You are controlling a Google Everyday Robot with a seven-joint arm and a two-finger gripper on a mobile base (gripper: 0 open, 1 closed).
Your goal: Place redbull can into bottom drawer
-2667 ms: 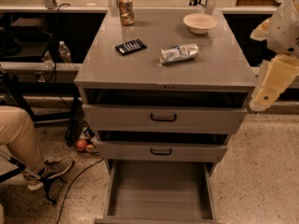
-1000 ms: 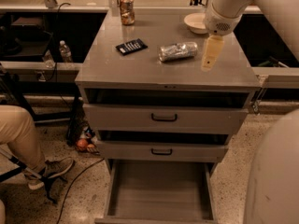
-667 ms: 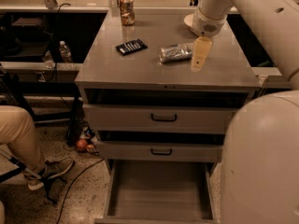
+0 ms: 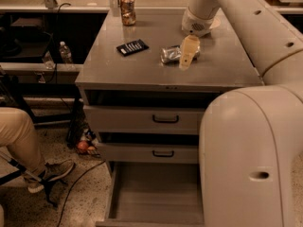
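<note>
The redbull can [image 4: 169, 54] lies on its side on the grey cabinet top [image 4: 142, 67], right of centre. It is slim, silver and shiny. My gripper [image 4: 188, 53] hangs from the cream arm and is right over the can's right end, covering part of it. The bottom drawer [image 4: 154, 197] is pulled out at the foot of the cabinet, and its flat grey floor holds nothing that I can see. My arm's large cream body hides the drawer's right side.
An orange-gold can [image 4: 127, 10] stands at the back of the top. A black flat object [image 4: 132, 47] lies left of the redbull can. The two upper drawers [image 4: 165, 119] are nearly shut. A seated person's leg [image 4: 19, 136], a water bottle [image 4: 65, 53] and floor cables are at the left.
My arm has swung in from the right side over the cabinet top. The gripper has moved left and now sits over the redbull can. The can has not moved.
</note>
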